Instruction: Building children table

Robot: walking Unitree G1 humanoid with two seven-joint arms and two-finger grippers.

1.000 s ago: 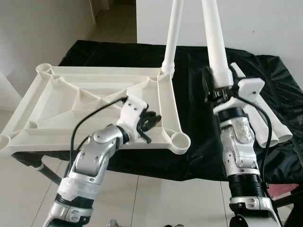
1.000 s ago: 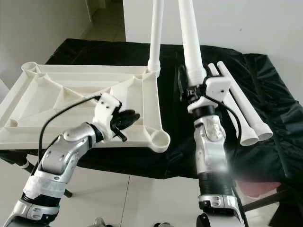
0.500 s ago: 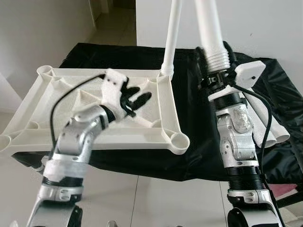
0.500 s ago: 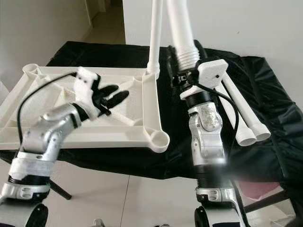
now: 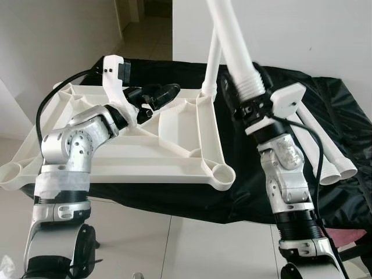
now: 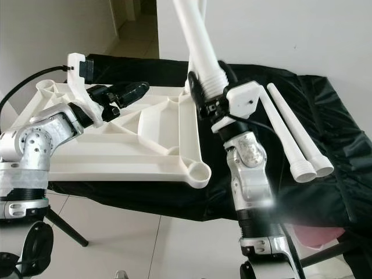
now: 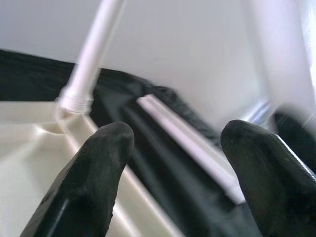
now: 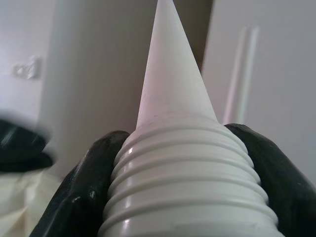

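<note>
While one leg (image 6: 200, 43) is gripped, two spare legs (image 6: 296, 139) lie flat.

This looks like a room in a home. It has plain white walls (image 5: 302, 35) and a shiny tiled floor (image 5: 192, 244). An open doorway (image 5: 145, 23) at the upper left leads to another room.

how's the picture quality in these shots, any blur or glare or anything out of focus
Head views: mostly sharp; a glare spot on the right arm. Left wrist view: the left gripper fingers are close and soft, the right edge smeared, and the standing table leg slightly blurred. Right wrist view: the held table leg's threads are sharp; background washed out and blurry.
</note>
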